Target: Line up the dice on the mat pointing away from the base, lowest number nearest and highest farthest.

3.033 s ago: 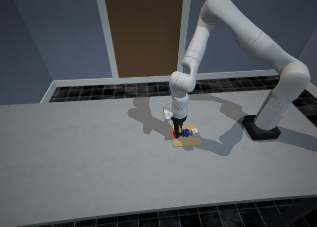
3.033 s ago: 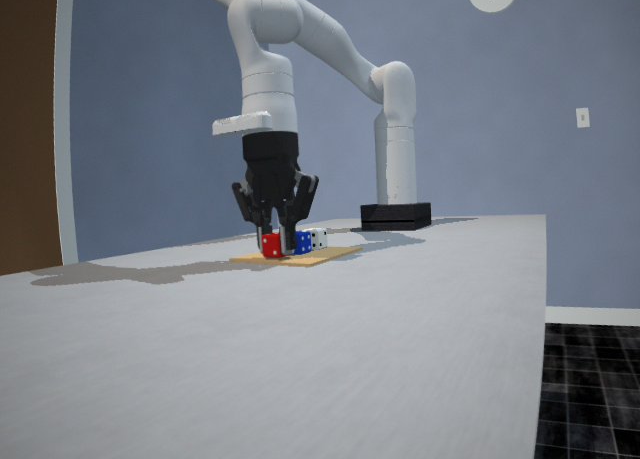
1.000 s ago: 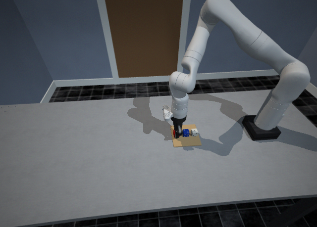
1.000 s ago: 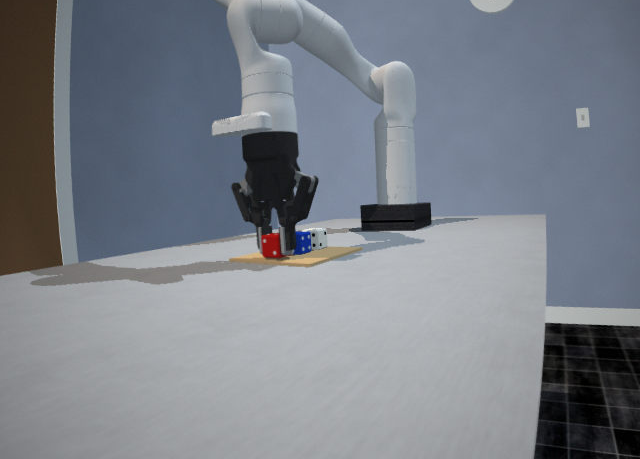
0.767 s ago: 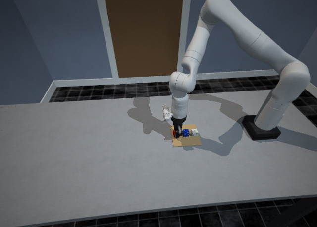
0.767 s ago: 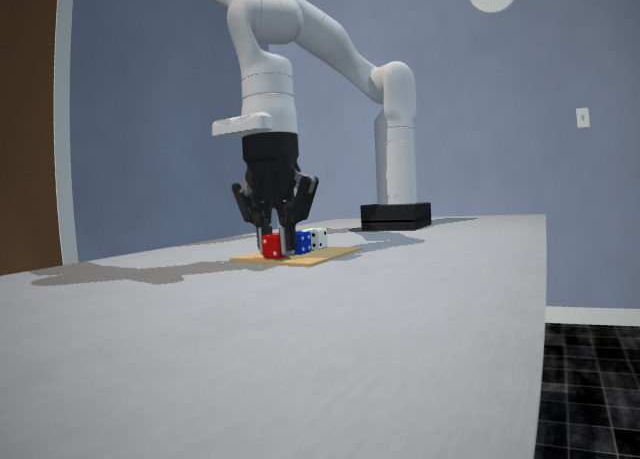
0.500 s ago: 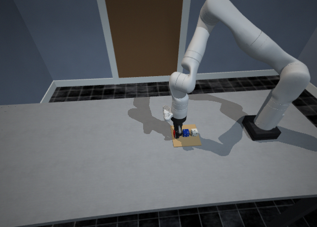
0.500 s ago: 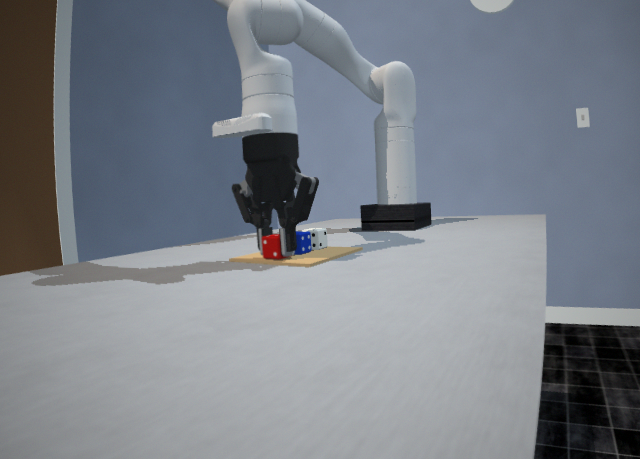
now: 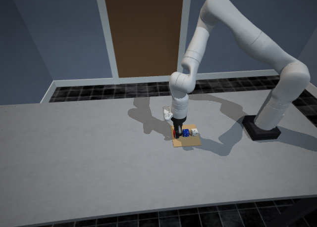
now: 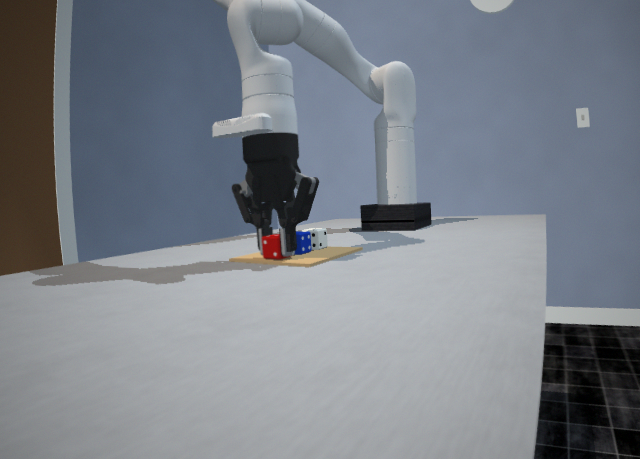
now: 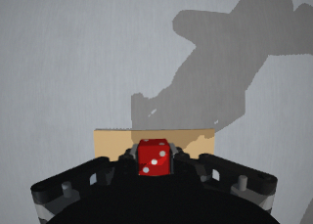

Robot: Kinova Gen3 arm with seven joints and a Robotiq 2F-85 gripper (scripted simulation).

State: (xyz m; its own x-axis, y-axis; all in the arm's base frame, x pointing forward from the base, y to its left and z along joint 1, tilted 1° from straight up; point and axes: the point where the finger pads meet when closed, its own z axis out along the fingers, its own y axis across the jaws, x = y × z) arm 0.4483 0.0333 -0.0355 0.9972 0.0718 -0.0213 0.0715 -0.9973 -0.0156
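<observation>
Nearest in the exterior view: tan mat (image 10: 315,258) lying flat on the grey table (image 10: 310,366), with all three dice on it. Clamped on the red die (image 10: 270,246) by the gripper (image 10: 273,232), fingers pressed to its two sides, die apparently down at the mat surface (contact underneath hard to confirm). Three pips on the red face seen from the wrist (image 11: 155,157). Just behind it the blue die (image 10: 302,241), then the white die (image 10: 318,237), the two close together or touching. Beyond them the black base (image 10: 419,221) of the arm. Row judged to run roughly straight away from the base, white nearest, red farthest. Top numbers of blue and white not readable, so order unconfirmed. Left to do, by this reading: release the red die and lift off.
</observation>
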